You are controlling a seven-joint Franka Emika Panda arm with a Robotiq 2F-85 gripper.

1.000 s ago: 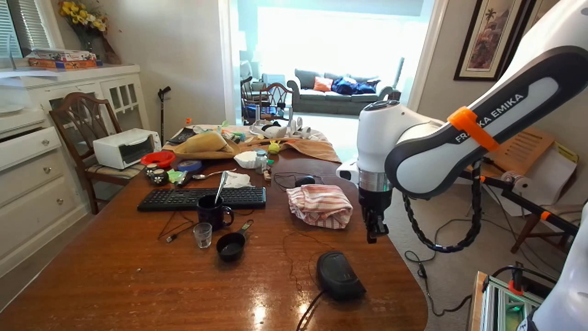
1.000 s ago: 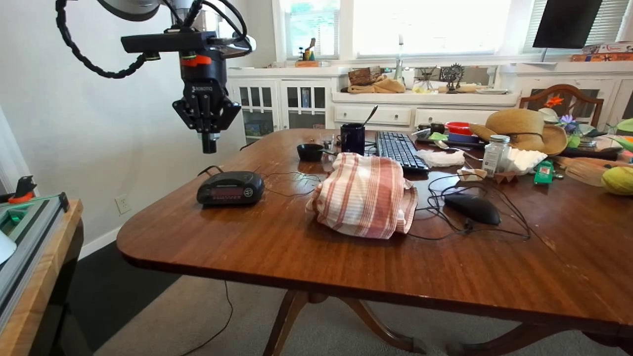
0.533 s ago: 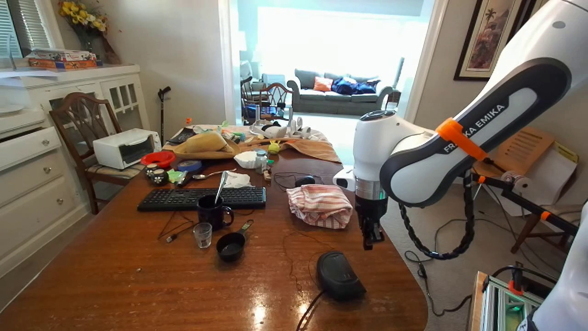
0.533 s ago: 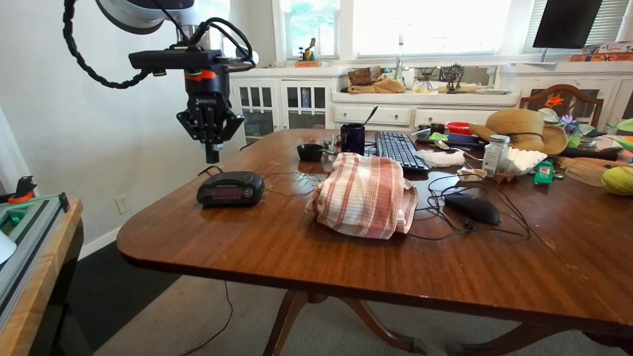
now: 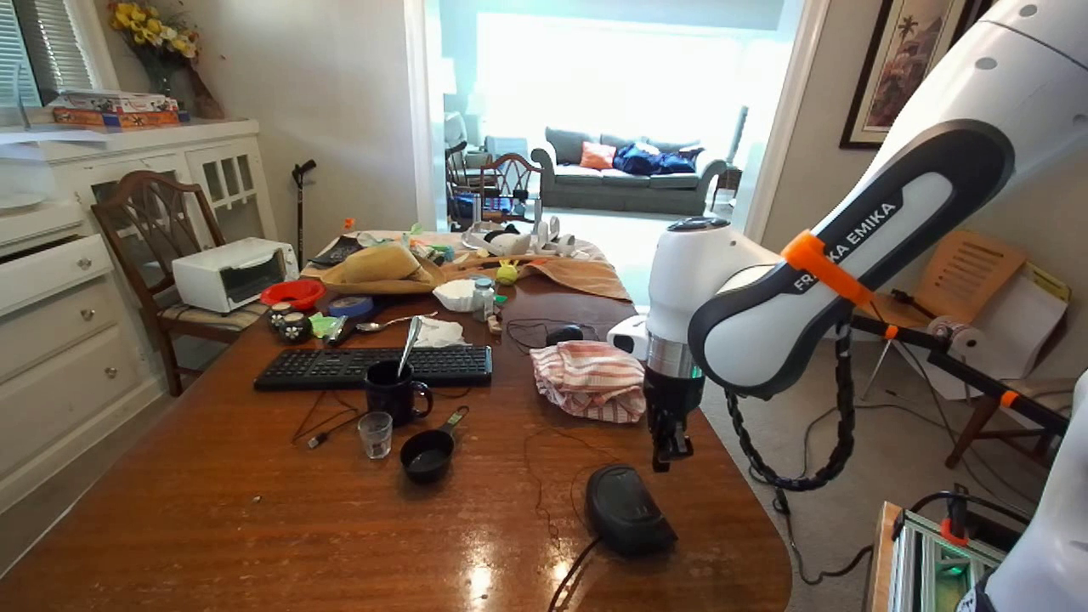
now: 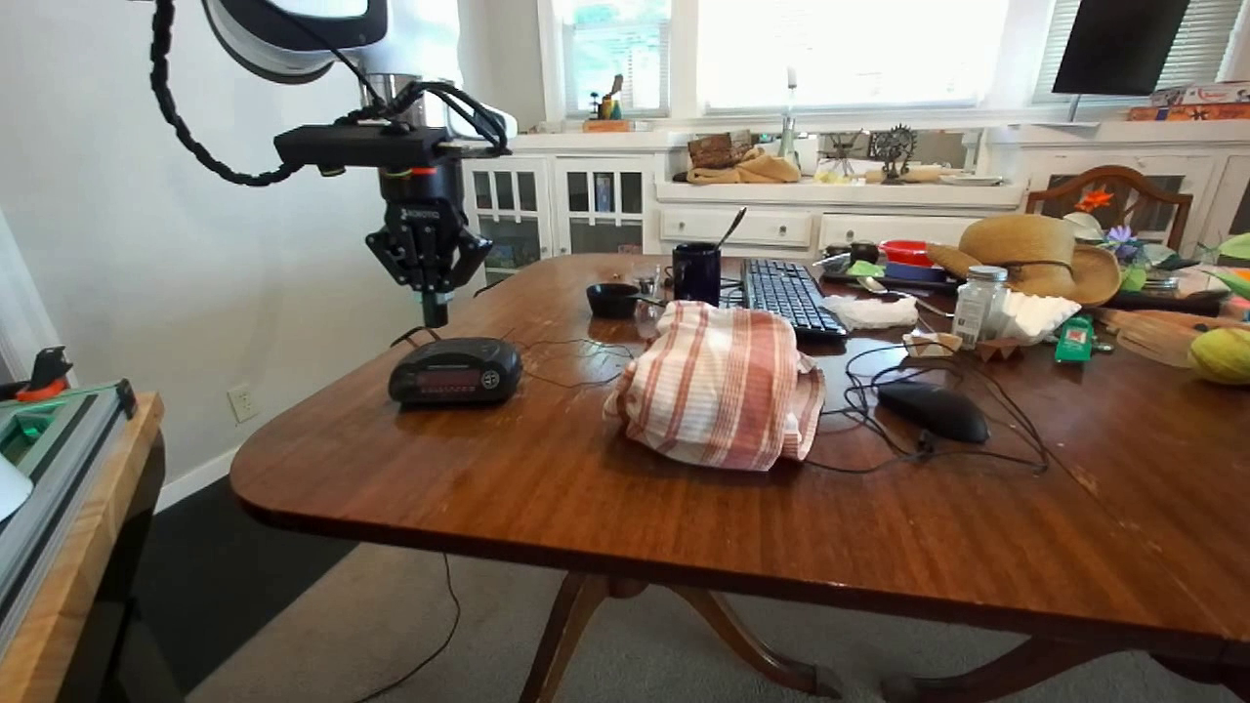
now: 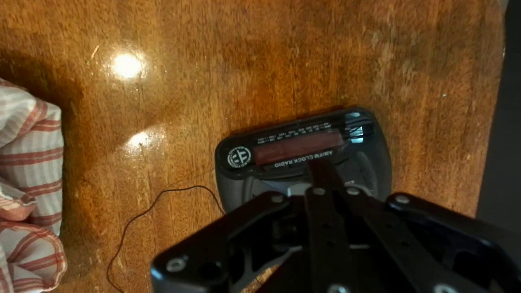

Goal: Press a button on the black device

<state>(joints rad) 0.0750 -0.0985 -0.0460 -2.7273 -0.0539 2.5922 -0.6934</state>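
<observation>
Black device (image 7: 304, 159) lies on the desk (image 5: 280, 535) below the gripper (image 6: 436, 312), and we read AM/FM CLOCK RADIO on its front. In an exterior view we see the arm (image 5: 850, 255) slope down over the desk edge to a bent joint, with the wrist upright beneath it, so the gripper points straight down. Its fingers are pressed together into one narrow tip, and in an exterior view we make out a slim gap between that tip and the shell below.

In the wrist view the fingertips (image 7: 324, 173) overlap the upper shell, behind the dark red display (image 7: 299, 147). That display points away from the gripper, and its lettering stands upside down to us there. The long axis runs crosswise ahead of the gripper, slightly tilted, the right end farther from it than the left.

To the gripper's left in that view we find a striped cloth (image 7: 30, 183), apart from the device; between them a thin wire (image 7: 134, 219) curls up to the device's left end.
</observation>
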